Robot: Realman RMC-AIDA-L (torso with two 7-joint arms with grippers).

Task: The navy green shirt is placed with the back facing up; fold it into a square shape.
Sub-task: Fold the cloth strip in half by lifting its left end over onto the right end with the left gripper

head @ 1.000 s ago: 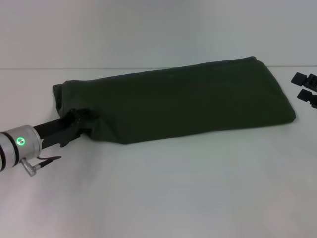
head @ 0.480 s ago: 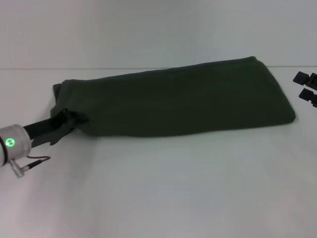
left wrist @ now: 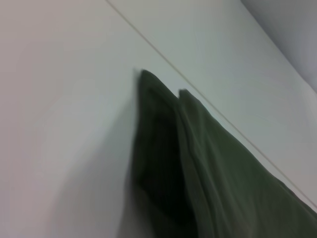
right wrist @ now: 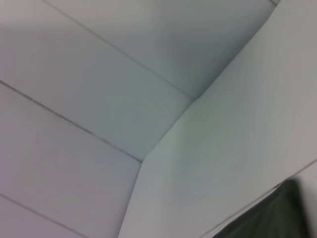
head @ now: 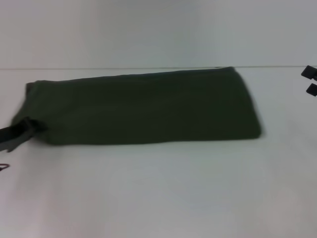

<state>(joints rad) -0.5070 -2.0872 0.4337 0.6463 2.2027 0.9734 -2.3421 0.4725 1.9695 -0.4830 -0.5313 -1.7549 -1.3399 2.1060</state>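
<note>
Shirt [head: 143, 106] lies flat on the white surface [head: 158, 193], already folded into a long narrow band, plain side up. It runs from the left hand [head: 20, 131] out toward the right hand [head: 311, 82].

Left hand: pinched on the shirt's near corner at the end closest to it; cloth bunches right at the fingers. The left wrist view shows two stacked layers of fabric [left wrist: 198, 163] peaking up from the surface, so I judge it has more than one layer in the grip.

Right hand: off at the surface's far edge, clear of the shirt, not touching it. Its fingers are wide apart. Its wrist view catches only a dark corner of the shirt [right wrist: 277, 215].

Handling, as a judgement: soft light cotton, no stiffness. It'll drape and sag from any single pinch, and layers can slip apart if dragged. Best holds are the corners of the short ends, taking all layers together. A two-corner lift keeps the edge straight; one corner will skew the fold.

Room: bare surface on the near side of the left hand and past the shirt's far end. The back edge of the surface runs just behind the shirt's long side, with little margin there.
</note>
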